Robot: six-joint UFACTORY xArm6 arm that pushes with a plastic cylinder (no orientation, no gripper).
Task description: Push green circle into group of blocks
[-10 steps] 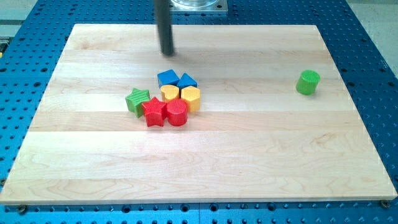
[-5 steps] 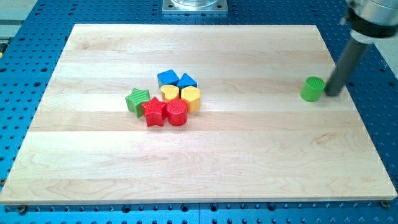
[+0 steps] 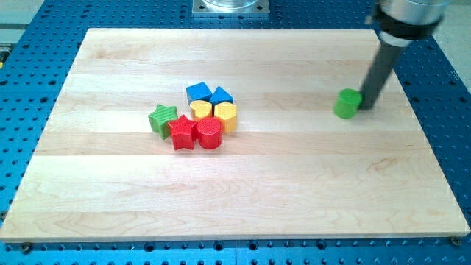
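The green circle [image 3: 347, 104] lies on the wooden board toward the view's right. My tip [image 3: 367, 108] stands right against the circle's right side. The group of blocks sits left of the board's middle: a blue block [image 3: 199, 93], a second blue block [image 3: 221, 96], a yellow block [image 3: 201, 110], a yellow hexagon [image 3: 225, 115], a red star [image 3: 181, 132], a red circle [image 3: 209, 134] and a green star [image 3: 163, 118]. The green circle is well apart from the group, to its right.
The wooden board [image 3: 235, 184] rests on a blue perforated table [image 3: 449, 110]. A metal mount [image 3: 231, 7] shows at the view's top edge.
My rod swung from the board's top middle to the right of the green circle, then moved left with the circle ahead of it. The circle has slid left. The group has not moved.
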